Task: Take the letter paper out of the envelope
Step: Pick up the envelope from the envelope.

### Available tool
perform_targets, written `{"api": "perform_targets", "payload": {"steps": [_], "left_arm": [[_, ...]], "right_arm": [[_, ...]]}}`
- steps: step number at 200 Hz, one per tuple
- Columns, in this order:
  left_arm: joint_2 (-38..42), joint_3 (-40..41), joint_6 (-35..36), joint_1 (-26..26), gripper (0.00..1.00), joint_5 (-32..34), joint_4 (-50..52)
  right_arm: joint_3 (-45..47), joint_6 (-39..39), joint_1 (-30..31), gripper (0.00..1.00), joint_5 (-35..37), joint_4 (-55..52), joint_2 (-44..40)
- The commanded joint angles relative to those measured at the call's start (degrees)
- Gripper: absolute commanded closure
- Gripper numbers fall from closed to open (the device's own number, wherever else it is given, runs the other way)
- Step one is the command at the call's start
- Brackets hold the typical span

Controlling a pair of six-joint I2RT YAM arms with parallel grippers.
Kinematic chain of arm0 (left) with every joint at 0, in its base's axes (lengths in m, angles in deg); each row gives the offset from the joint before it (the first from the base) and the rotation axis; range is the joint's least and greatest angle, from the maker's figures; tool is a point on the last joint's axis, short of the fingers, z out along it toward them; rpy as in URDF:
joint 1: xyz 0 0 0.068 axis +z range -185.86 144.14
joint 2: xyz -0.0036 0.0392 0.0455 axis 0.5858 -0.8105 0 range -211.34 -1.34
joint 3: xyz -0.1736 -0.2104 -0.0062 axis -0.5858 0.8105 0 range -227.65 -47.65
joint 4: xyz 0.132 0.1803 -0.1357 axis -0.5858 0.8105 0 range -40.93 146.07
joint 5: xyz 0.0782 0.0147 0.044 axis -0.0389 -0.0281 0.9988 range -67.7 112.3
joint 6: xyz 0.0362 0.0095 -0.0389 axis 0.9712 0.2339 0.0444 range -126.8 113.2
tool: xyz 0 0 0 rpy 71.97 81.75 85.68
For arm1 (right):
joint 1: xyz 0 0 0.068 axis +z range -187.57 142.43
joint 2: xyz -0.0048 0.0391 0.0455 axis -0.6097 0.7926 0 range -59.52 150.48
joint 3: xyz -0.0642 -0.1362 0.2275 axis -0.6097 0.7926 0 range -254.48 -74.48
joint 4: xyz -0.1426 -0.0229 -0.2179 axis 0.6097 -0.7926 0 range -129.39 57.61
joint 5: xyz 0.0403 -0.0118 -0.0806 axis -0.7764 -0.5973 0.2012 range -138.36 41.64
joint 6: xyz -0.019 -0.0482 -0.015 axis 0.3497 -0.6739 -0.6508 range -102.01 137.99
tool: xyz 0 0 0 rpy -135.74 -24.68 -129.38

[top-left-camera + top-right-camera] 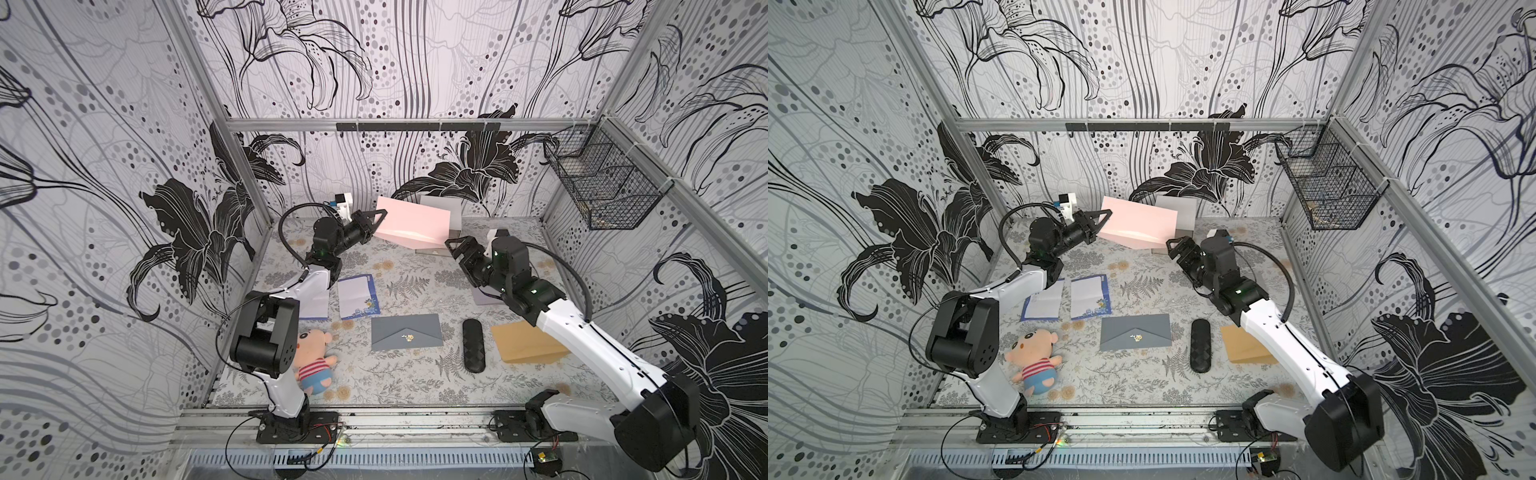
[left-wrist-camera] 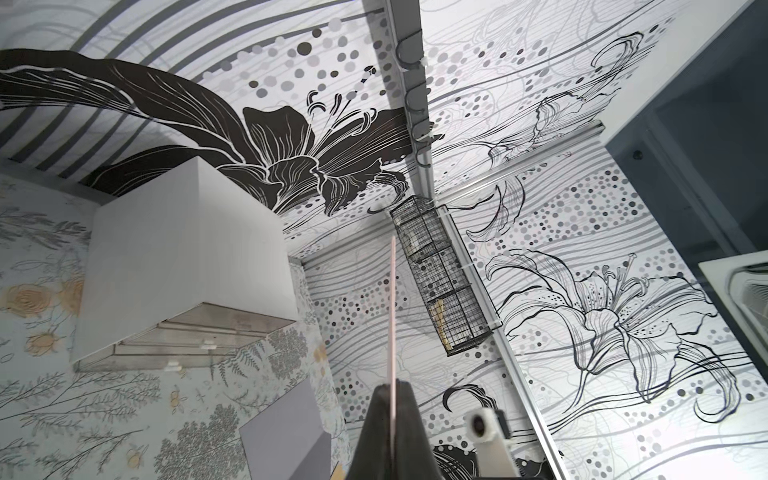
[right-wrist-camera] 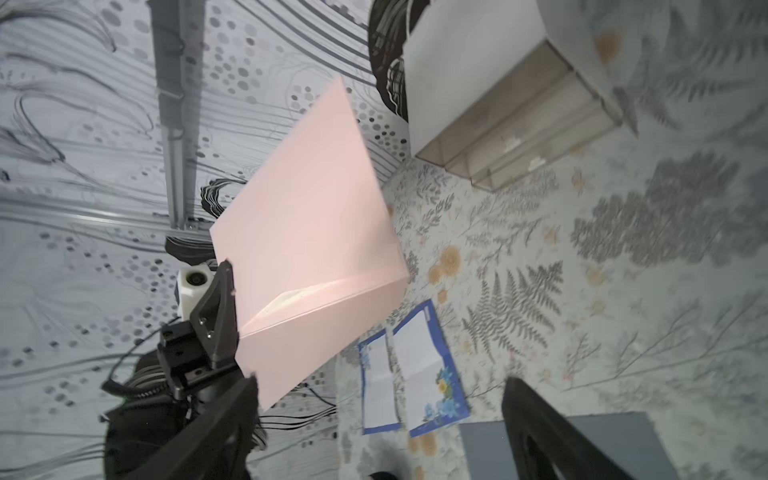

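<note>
We see the left tool clamped tight on the left edge of the pink envelope, which it holds in the air over the back of the surface, tilted so that its right end sits lower. In the left wrist view the envelope shows only as a thin pink edge pinched between the dark fingers. The right tool stands wide open with nothing in it, just beside the envelope's lower right corner but apart from it (the right wrist view shows its two fingers spread far, with the pink envelope, the letter sheets and the floral surface in view between them). A folded lavender sheet lies flat on the surface under the right arm; we cannot tell whether any paper is inside the envelope. Behind the envelope a grey drawer box stands against the back wall. Nearer the front lie two blue-bordered letter sheets, side by side next to the left arm, then a grey envelope, a black case and a brown envelope in a row, with a plush doll by the left arm's base.
</note>
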Motion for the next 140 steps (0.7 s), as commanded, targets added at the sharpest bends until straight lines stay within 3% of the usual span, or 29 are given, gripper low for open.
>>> {"api": "perform_targets", "payload": {"steps": [1, 35, 66, 110, 140], "left_arm": [[-1.1, 0.0, -2.4, -1.5, 1.00, 1.1, -9.2], [-1.5, 0.4, -4.0, -3.1, 1.00, 3.3, -8.8], [-1.7, 1.0, -5.6, -4.2, 1.00, 5.8, -8.6], [-2.2, 2.0, -7.4, -5.4, 1.00, 7.6, -9.1], [-2.0, 2.4, -7.3, -5.9, 1.00, 7.8, -8.0]], "right_arm": [[1.5, 17.0, 0.1, 0.05, -3.7, 11.3, 2.1], [1.9, 18.0, 0.1, 0.05, -3.5, 19.6, 5.2], [1.2, 20.4, 0.4, 0.15, -4.4, 26.4, 9.1], [-0.4, 20.3, 0.4, 0.40, -2.9, 30.2, 11.7], [-1.0, 19.1, 0.3, 0.64, -2.2, 29.5, 11.8]]}}
